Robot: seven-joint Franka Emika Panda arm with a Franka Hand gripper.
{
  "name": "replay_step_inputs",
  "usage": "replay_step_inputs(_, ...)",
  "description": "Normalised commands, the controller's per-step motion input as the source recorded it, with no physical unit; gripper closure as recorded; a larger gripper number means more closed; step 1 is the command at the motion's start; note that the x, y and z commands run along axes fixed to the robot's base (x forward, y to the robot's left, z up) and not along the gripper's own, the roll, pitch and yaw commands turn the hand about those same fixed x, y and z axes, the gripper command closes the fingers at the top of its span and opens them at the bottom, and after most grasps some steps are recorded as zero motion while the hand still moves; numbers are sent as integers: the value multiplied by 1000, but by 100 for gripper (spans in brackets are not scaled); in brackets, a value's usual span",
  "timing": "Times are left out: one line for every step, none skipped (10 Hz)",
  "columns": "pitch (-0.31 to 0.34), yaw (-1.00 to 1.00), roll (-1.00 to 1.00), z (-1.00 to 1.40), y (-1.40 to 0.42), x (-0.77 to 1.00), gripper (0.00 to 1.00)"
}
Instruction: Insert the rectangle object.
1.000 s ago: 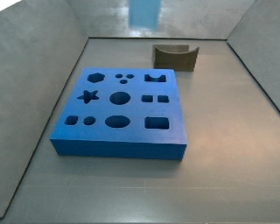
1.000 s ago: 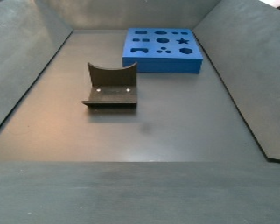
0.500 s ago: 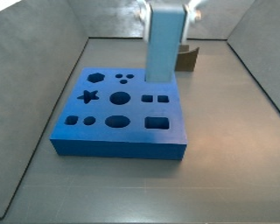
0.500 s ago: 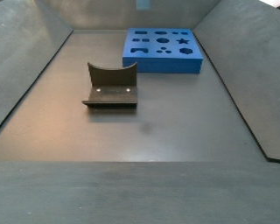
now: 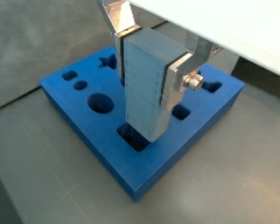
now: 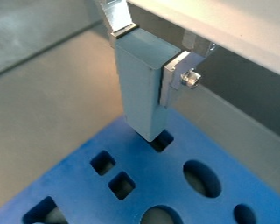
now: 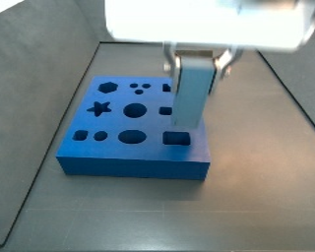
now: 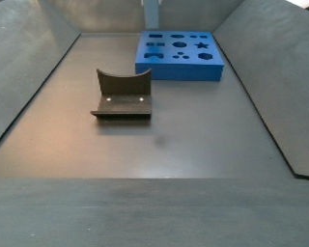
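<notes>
One relation governs what we judge comes next: the rectangle object (image 5: 145,87) hangs upright between the fingers (image 5: 181,77) of our gripper (image 6: 152,54), its long axis running straight down from the jaws, and its lower end hovers above the blue board, a little off a rectangular hole (image 6: 161,141) and not yet at its mouth. Our gripper is clamped on the bar's upper part, above the board's near corner in a side view (image 7: 197,59). We see a slim, pale grey-blue bar with plain smooth faces and square edges.
</notes>
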Motion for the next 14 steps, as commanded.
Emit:
replay_step_inputs(11,-94,80,-283,-17,0,100)
replay_step_inputs(0,0,31,-234,-34,0,100)
replay_step_inputs(0,0,0,-194,-77,0,100)
replay_step_inputs(0,0,0,-229,-83,0,100)
replay_step_inputs(0,0,-1,-280,-143,0,100)
replay_step_inputs(0,0,0,-269,-129,-3,100)
replay_step_inputs(0,6,0,-217,-23,-137,100)
replay_step_inputs(-4,89,0,-229,0,-209,100)
replay_step_inputs(0,120,0,-283,-31,-97,100)
replay_step_inputs(-10,129,0,-380,-49,-71,100)
replay_step_inputs(-20,106,0,-477,-66,0,100)
replay_step_inputs(-13,0,0,-646,-231,9,100)
replay_step_inputs(-17,-197,-9,-723,-251,106,100)
replay_step_inputs(0,-343,-33,-649,-174,100,100)
